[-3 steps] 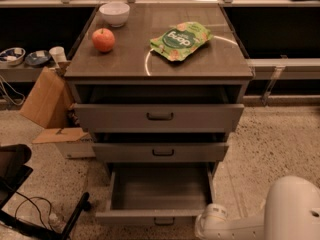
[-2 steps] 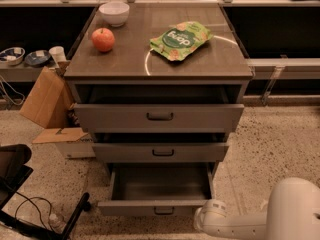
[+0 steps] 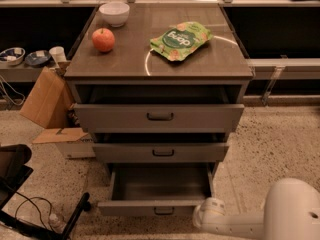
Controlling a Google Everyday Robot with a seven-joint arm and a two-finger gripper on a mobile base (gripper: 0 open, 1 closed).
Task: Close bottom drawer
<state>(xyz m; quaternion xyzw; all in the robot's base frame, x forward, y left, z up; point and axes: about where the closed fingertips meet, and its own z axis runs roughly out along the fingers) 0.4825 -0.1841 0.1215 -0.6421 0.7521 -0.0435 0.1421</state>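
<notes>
The bottom drawer of the grey cabinet stands pulled well out, showing its plain grey inside and a small dark bar handle on its narrow front. My white arm comes in from the lower right. The gripper is at the right end of the drawer's front panel, touching it or very close to it. The mid-width drawer and the wide top drawer above it each stand a little way out.
On the cabinet top lie a red apple, a white bowl and a green snack bag. A cardboard box leans at the left. A dark chair base and cables lie on the floor at lower left.
The bottom drawer's front has slid a little inward toward the cabinet. My arm's end has moved slightly up and left with it.
</notes>
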